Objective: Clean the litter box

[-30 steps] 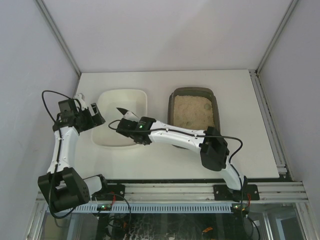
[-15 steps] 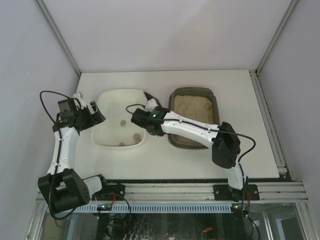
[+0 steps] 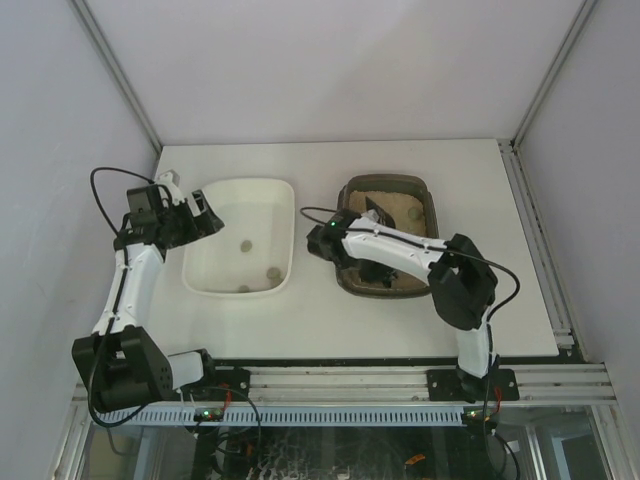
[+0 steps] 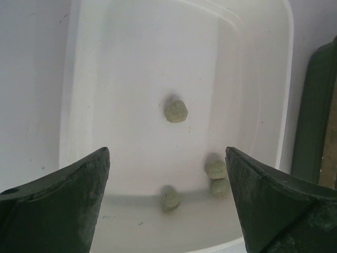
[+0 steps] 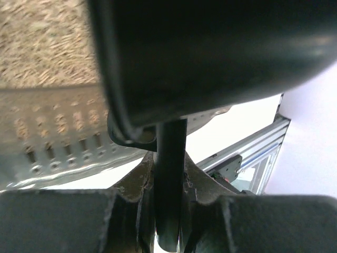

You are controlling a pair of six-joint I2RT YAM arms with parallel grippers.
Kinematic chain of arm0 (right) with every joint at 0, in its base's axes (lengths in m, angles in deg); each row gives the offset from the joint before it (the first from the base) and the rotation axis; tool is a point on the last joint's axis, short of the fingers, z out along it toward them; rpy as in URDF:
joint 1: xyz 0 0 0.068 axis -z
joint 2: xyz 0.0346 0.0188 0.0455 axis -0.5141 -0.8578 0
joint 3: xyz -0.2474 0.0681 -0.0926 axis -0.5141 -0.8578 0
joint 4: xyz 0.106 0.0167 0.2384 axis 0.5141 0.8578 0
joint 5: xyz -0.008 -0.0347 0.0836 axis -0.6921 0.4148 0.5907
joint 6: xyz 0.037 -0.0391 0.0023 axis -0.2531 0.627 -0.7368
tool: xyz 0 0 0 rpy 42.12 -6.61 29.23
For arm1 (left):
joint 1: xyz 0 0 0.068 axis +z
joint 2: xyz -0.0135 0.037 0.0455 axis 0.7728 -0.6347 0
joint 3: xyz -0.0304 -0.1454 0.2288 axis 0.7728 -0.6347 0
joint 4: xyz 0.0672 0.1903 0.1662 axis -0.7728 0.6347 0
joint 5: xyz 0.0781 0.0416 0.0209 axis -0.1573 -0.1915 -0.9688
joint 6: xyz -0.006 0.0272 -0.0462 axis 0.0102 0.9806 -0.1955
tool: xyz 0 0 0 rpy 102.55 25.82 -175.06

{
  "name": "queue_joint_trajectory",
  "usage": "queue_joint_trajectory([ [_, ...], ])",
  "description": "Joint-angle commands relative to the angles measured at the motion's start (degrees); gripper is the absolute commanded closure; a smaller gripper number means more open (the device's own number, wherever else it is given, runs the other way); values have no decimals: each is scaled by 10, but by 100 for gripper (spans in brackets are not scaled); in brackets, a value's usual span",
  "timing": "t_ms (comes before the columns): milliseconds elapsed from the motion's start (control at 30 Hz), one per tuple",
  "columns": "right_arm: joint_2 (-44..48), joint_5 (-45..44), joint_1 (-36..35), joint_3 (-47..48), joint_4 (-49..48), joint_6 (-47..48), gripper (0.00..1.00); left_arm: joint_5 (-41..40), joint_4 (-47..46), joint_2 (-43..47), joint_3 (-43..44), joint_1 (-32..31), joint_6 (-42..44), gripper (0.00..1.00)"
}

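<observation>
Table (image 3: 320, 320): the near strip in front of both containers is where a spill would land.
Right gripper (image 5: 169, 211): clenched on the thin black handle (image 5: 169, 158) of the scoop (image 3: 377, 211). The handle stands nearly in line with the fingers, so a hard push into the sand could twist it in the grip.
Litter box (image 3: 431, 232): sits on the right half of the table, just beside the white tray (image 3: 285, 190) with a narrow gap between them. The right forearm lies across its middle.
Box wall (image 5: 52, 142): seen very close to the scoop in the wrist view. Dragging the scoop toward it could catch the rim and shove or tip the box.
Sand (image 5: 42, 42): loose and pale. A steep or fast dig would likely fling grains over the wall. It is too small to tell whether any clumps remain.
Gap between containers: a loaded scoop must cross it, and any tilt there would drop waste on the table.
Left gripper (image 4: 166, 158): fingers spread, holding nothing, hovering over the tray's far left end. It is not bracing the box, so nothing stops the box from sliding.
Clumps (image 4: 176, 111): four lie in the tray, so a careless dump could bounce them out.
</observation>
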Motion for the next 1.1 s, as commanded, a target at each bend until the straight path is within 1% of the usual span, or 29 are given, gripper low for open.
queue_joint_trajectory([
  [0,71,20,62,-10,0,-23,100,20,-34,4,5,-8,-3,5],
  [167,77,52,113,-21,-25,8,100,29,-47,11,0,-12,-6,5],
  [300,53,63,147,-21,-39,26,100,34,-49,11,4,-18,-15,5],
  [433,23,45,164,-3,-27,27,100,54,-55,11,-3,-19,-20,4],
  [633,-8,56,192,16,-37,52,100,68,-79,21,-20,-19,-27,4],
  [900,-49,41,221,40,-45,68,100,73,-81,23,-19,-19,-27,4],
  [1067,-81,55,237,66,-62,87,100,75,-83,22,-19,-19,-30,4],
])
